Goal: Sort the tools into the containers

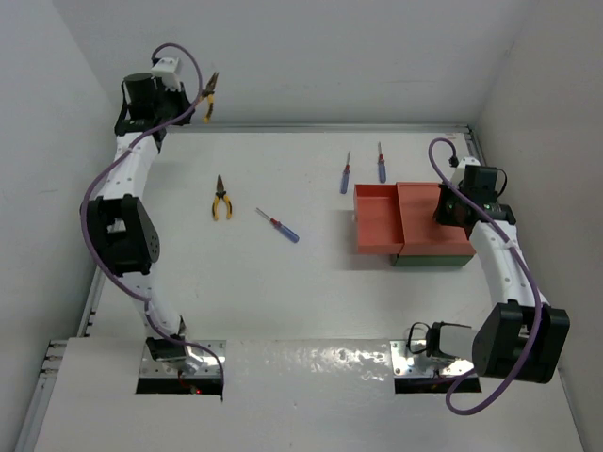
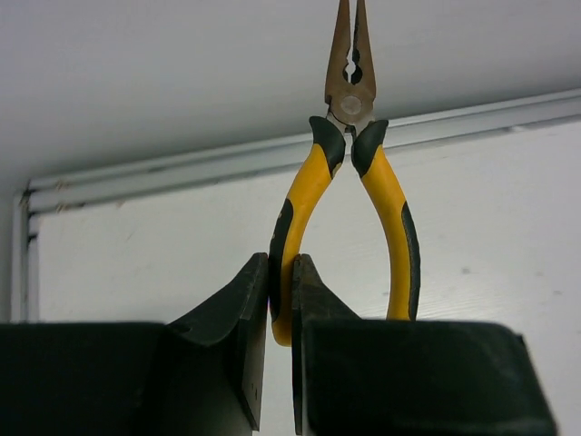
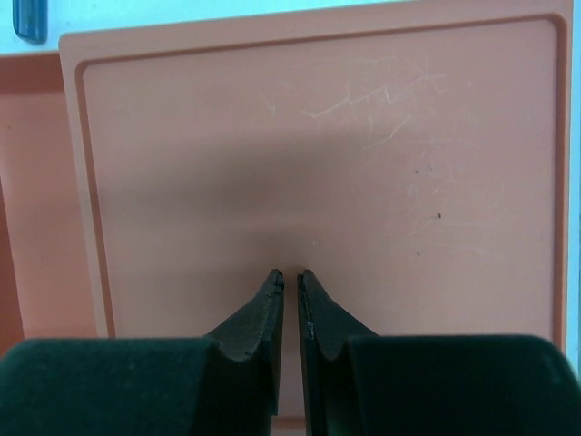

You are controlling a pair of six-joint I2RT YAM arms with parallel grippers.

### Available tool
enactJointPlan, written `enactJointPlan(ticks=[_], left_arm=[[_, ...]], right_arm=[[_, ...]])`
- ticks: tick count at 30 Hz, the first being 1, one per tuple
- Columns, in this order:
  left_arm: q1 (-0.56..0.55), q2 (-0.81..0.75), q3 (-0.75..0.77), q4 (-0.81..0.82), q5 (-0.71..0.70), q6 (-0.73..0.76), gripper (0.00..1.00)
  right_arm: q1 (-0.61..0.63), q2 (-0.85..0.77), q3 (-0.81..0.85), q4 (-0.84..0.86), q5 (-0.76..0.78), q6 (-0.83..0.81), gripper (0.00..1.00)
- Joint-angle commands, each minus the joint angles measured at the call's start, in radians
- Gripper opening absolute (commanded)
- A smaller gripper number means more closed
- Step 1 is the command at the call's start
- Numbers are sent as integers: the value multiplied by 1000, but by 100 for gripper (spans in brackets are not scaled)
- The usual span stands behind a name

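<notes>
Sorting has barely begun: the left tool point(image 2: 283, 265) clamps one handle of a pliers point(image 2: 309, 186), held up at the far-left corner of the surface point(image 1: 283, 301). The second pliers point(image 1: 221, 200) and three screwdrivers point(image 1: 280, 226) lie loose mid-surface. The right tool point(image 3: 291, 275), closed on nothing, hovers over the bare top of the orange-red box point(image 3: 318, 136) by the right edge.

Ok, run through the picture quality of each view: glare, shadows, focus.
Top external: even light, with glare on the shiny strip at the near edge. Left wrist: the held pliers are sharp; the left gripper shows as near-black shapes. Right wrist: a soft shadow darkens the orange box's top ahead of the right gripper; fine scratches read clearly.
</notes>
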Motion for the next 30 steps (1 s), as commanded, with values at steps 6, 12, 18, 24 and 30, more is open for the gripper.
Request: enactJointPlan(ticks=[6, 12, 18, 24, 30], left_arm=[[-273, -160, -38, -90, 128, 36, 0], [-559, -197, -87, -222, 65, 53, 0], [-769, -167, -62, -337, -60, 120, 0], [-852, -139, -32, -359, -102, 143, 0], [-906, -93, -21, -345, -138, 114, 0]], right_arm=[[4, 7, -74, 40, 15, 8, 10], [4, 9, -87, 69, -5, 28, 10], [4, 6, -88, 55, -5, 22, 10], [4, -14, -105, 68, -3, 26, 10], [4, -12, -105, 71, -5, 28, 11]])
